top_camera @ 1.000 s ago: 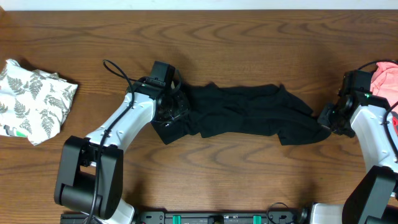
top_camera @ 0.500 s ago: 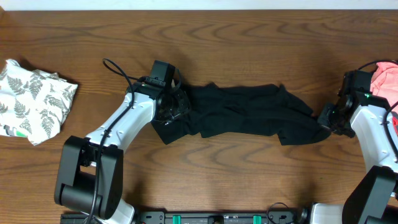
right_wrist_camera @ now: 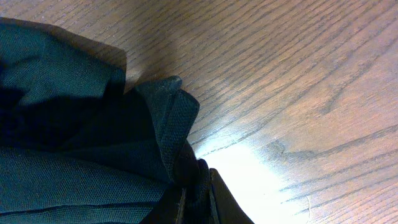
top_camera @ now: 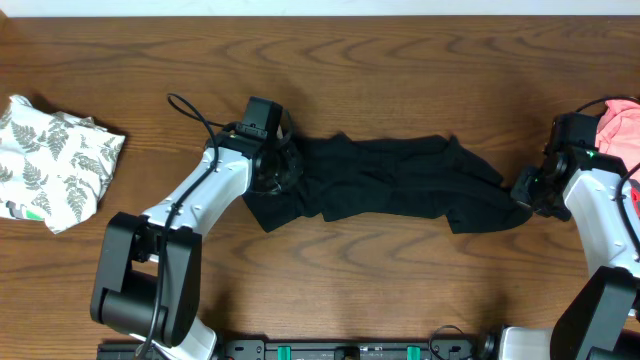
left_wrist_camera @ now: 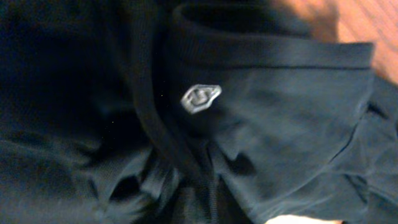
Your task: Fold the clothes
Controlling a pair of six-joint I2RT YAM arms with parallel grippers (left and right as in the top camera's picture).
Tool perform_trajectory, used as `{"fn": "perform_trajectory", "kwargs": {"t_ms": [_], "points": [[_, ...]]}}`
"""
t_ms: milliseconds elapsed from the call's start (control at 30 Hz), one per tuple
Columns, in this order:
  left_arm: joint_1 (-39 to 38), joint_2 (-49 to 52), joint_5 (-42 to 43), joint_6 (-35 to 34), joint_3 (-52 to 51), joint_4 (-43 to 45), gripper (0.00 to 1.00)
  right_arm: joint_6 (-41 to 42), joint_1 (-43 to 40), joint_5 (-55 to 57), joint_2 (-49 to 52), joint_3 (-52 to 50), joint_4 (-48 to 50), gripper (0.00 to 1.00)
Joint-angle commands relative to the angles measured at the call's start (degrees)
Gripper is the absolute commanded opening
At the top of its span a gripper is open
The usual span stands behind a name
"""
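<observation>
Looking down on a wooden table [top_camera: 400, 60], brown grain running left to right and filling the overhead view.

Finding the black garment [top_camera: 390, 190] lying wrinkled and drawn out in a long band across the middle of the table, one end at each arm.

Seeing the left arm [top_camera: 190, 200], white with black joints, reaching from the near edge up to the band's left end. Seeing the right arm [top_camera: 600, 220] reaching in along the right edge to the band's right end.

Spotting a white fern-print garment [top_camera: 55, 160] sitting crumpled at the far left of the table, well apart from the black garment.

Catching a pink garment [top_camera: 622, 125] at the right edge, partly cut off by the frame, just beside the right arm's wrist.

Marking the left gripper [top_camera: 275, 170] pressing onto the black garment's left end, clenched on a pinch of it. Seeing folds gathering toward the bottom centre in the left wrist view, with the gripper's tips too dark to make out.

Marking the right gripper [top_camera: 525, 190] clamping the garment's right corner. Seeing dark fingers [right_wrist_camera: 214, 199] pinching a folded corner of cloth in the right wrist view, with wood grain beyond.

Noting a small white diamond-shaped logo [left_wrist_camera: 200, 98] sitting just below a ribbed band [left_wrist_camera: 267, 46] of the black garment.
</observation>
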Motion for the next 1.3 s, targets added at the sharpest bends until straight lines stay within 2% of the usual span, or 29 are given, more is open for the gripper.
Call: {"fn": "perform_trajectory", "kwargs": {"t_ms": [0, 300, 433, 533, 667, 700, 733, 800, 900, 1000, 1100, 1267], "points": [[-0.1, 0.6, -0.7, 0.3, 0.1, 2.8, 0.06, 0.7, -0.1, -0.2, 0.1, -0.2, -0.1, 0.09], [3.5, 0.3, -0.7, 0.3, 0.7, 10.8, 0.06, 0.7, -0.1, -0.2, 0.1, -0.2, -0.3, 0.12], [7.9, -0.5, -0.9, -0.8, 0.9, 23.8, 0.06, 0.7, -0.1, -0.2, 0.1, -0.2, -0.3, 0.13], [11.4, -0.5, -5.4, -6.5, 0.9, 34.1, 0.06, 0.7, -0.1, -0.2, 0.1, -0.2, -0.3, 0.13], [14.1, -0.5, -9.7, -9.4, 0.9, 39.3, 0.08, 0.7, -0.1, -0.2, 0.1, -0.2, -0.3, 0.13], [14.3, -0.5, -9.4, -9.3, 0.9, 38.8, 0.17, 0.7, -0.1, -0.2, 0.1, -0.2, -0.3, 0.13], [14.3, -0.5, -8.4, -8.3, 0.9, 37.3, 0.34, 0.7, -0.1, -0.3, 0.1, -0.2, -0.3, 0.13], [14.2, -0.5, -4.7, -4.4, 0.9, 32.9, 0.59, 0.7, -0.1, -0.5, 0.1, -0.2, -0.2, 0.13], [13.5, -0.5, 2.5, 0.9, 0.9, 22.3, 0.59, 0.7, -0.1, -0.5, 0.1, -0.2, -0.3, 0.13], [11.9, -0.5, 6.9, 2.9, 0.9, 9.3, 0.6, 0.7, -0.1, -0.6, 0.1, -0.2, -0.3, 0.12], [9.2, -0.5, 7.3, 5.2, 0.9, -3.0, 0.6, 0.7, -0.1, -0.6, 0.1, -0.2, -0.3, 0.13], [4.3, -0.5, 7.3, 7.3, 0.9, -12.4, 0.6, 0.7, -0.1, -1.1, 0.1, -0.2, -0.3, 0.13]]}}
